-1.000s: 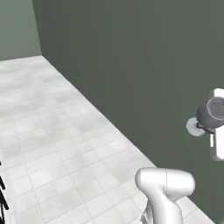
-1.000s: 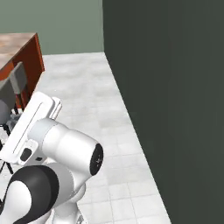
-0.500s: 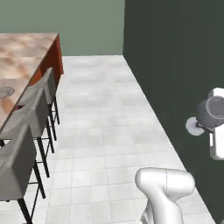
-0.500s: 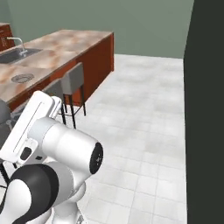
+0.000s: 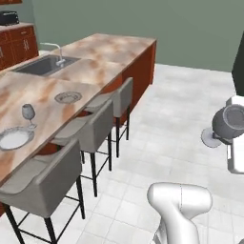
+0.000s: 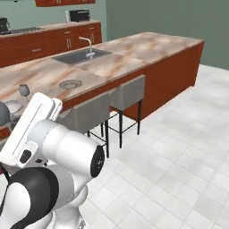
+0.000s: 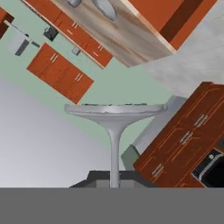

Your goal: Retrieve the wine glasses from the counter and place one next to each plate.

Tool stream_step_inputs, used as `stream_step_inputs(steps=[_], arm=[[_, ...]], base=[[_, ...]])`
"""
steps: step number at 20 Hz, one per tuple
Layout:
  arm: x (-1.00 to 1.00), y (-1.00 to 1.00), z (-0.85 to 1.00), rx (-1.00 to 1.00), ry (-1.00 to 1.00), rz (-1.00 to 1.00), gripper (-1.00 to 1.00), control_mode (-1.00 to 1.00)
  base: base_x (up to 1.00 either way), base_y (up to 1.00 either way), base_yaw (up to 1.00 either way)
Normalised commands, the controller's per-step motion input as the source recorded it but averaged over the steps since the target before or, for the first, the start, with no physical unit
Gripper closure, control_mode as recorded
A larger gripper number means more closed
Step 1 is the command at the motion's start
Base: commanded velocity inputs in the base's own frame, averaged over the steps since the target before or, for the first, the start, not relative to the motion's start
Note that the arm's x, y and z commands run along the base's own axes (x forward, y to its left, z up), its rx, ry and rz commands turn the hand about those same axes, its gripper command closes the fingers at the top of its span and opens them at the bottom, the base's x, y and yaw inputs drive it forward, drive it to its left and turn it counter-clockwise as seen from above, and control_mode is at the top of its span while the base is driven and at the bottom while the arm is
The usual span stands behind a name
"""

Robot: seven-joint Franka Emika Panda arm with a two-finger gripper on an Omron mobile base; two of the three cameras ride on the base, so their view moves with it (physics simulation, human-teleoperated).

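Gripper [image 7: 114,186] was closed on the thin stem of a glass [image 7: 114,114]; the round foot lay flat just beyond the fingertips, stem running back between them. In the left base view the held glass [image 5: 229,123] showed as a translucent grey-blue rounded bowl with its foot [image 5: 210,137] turned sideways, carried out over the pale tiled floor [image 5: 167,138].

Ahead and to the left of the fingers stood three stools [image 5: 90,133], grey padded seats and backs on thin black legs, lined along the counter [image 5: 100,59].

The counter was a beige-tan marbled stone top with brown streaks over reddish-brown wood sides, well apart from the held glass. On its near end lay one white plate [image 5: 14,138], round and shallow, with a patterned grey rim. A second glass [image 5: 28,113], the same stemmed shape, stood upright just beside that plate, on its far side. Farther along sat a second plate [image 5: 68,97], greyish-tan with a ringed rim, with no glass by it.

Count: two glasses, two plates, three stools.

Beyond the plates was a sunken grey sink [image 5: 46,65] with a curved silver tap [image 5: 55,52].
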Motion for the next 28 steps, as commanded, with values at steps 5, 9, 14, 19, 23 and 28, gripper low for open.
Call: stream_step_inputs(steps=[5,9,14,19,23,28], arm=[[0.0,0.0,0.0,0.0,0.0,0.0,1.0,1.0],[0.0,0.0,0.0,0.0,0.0,0.0,1.0,1.0],[0.0,0.0,0.0,0.0,0.0,0.0,1.0,1.0],[0.0,0.0,0.0,0.0,0.0,0.0,1.0,1.0],[0.0,0.0,0.0,0.0,0.0,0.0,1.0,1.0],[0.0,0.0,0.0,0.0,0.0,0.0,1.0,1.0]], base=[[0.72,-0.76,0.55],[0.36,-1.0,0.43],[0.34,-0.7,0.6],[0.3,-0.26,0.69],[0.45,-0.62,0.55],[0.36,-0.68,0.54]])
